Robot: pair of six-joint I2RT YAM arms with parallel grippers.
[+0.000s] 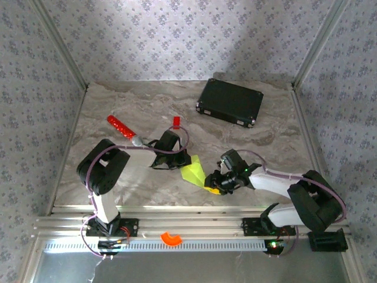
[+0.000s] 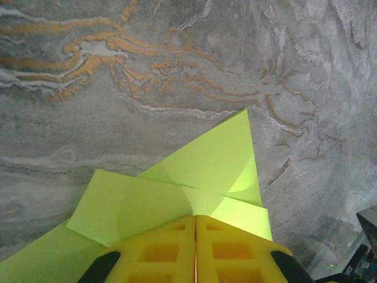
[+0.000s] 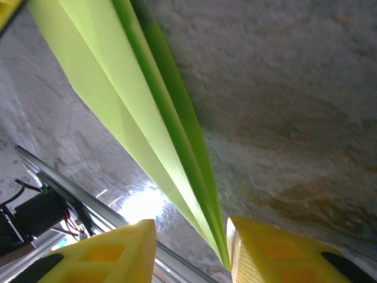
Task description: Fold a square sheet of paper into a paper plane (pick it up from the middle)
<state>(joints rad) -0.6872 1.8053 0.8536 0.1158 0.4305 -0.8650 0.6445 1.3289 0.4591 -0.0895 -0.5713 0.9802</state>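
My left gripper (image 2: 195, 223) is clamped tight on the folded green paper (image 1: 194, 172), which sits near the middle of the table's (image 1: 147, 100) near edge. My right gripper (image 3: 189, 236) is part open, with the paper's pointed end between the jaws, not pinched.

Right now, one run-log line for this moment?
stage: folding | left tool: shut on paper plane | right tool: open, plane's pointed end between its jaws | black case: back right of table

Creased lime paper plane (image 1: 193, 173), partly folded
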